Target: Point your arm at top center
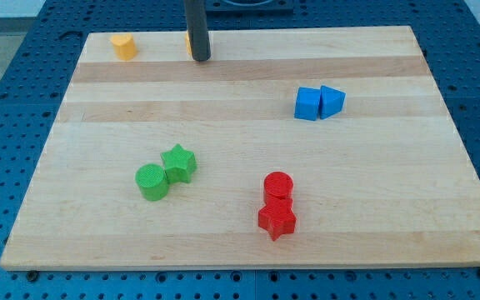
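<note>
Pale striped wooden board [248,167], dark rod [197,29], blue perforated surround [7,83].

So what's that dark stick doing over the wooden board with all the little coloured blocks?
That stick is a robot arm's rod. My tip rests near the top edge of the wooden board, a little left of centre, right against a small orange block that it mostly hides. Another orange block sits further left. It touches none of the other blocks: two blue, two green and two red, lying in pairs lower down.
</note>
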